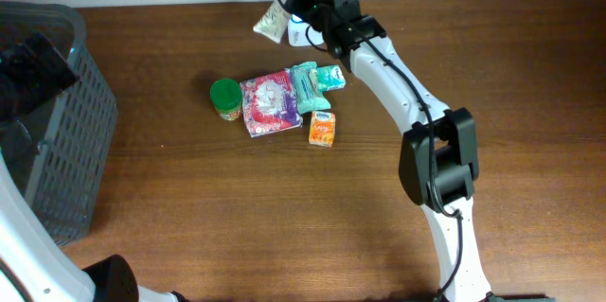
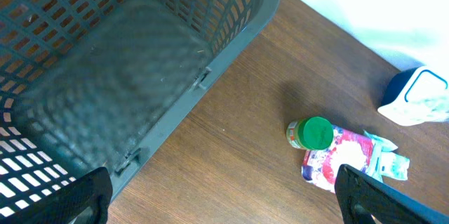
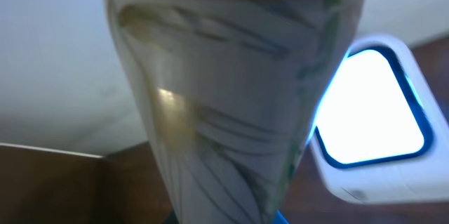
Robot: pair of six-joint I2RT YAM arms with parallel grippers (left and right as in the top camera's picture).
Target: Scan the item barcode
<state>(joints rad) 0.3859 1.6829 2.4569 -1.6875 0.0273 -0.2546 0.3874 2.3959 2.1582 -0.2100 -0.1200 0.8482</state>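
So the right pincer (image 1: 292, 7) is pressed together on a thin white pouch (image 1: 272, 24) with a gold band. It's holding the pouch up at the far edge of the table (image 1: 237, 217), right beside the scanner (image 1: 299, 29).

In the right wrist view the pouch fills most of the frame and the scanner's lit window glows just off to one side. I'd say this is the scan step itself: item presented, no telling if it's been read. I can't spot a barcode on the face I can see, but the arm is already moving, and the next move is probably to open the pincer and let the pouch go.

The right arm (image 1: 417, 103) is stretched way out, from the near right side diagonally to the back of the table, elbow bent partway.

The left pincer (image 2: 228, 199) is spread wide over the grey basket (image 2: 140, 76), holding nothing. A green-lidded jar (image 1: 225, 97), pink packet (image 1: 268, 103), teal pack (image 1: 312, 81) and orange carton (image 1: 322, 129) sit clustered mid-table.
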